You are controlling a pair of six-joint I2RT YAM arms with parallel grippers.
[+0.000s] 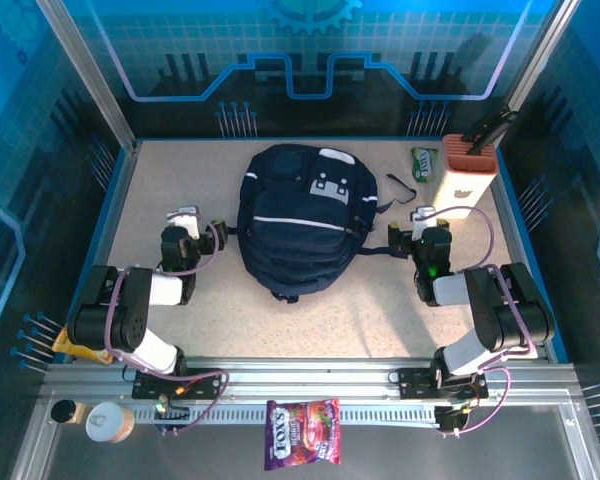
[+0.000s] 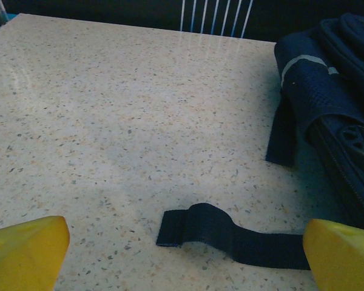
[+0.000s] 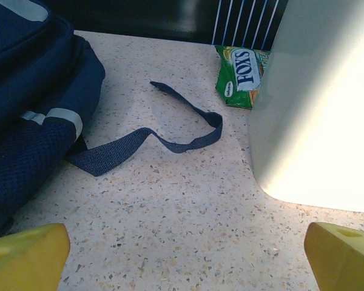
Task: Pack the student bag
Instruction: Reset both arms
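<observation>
Centrally on the speckled table (image 1: 380, 310) lies the student bag (image 1: 305, 220), flat, straps trailing.

- Left gripper (image 1: 183, 218): just left of the bag, fingers spread wide, holding nothing. A loose black strap end (image 2: 224, 235) lies on the table before it.
- Right gripper (image 1: 423, 218): just right of the bag, equally wide, empty.
- Right of the bag: curled strap (image 3: 170, 140), green candy packet (image 3: 242, 73), and a tall pale box (image 1: 467, 178) near the table's right edge.
- Bare tabletop left of the bag and nearer the arm bases.
</observation>
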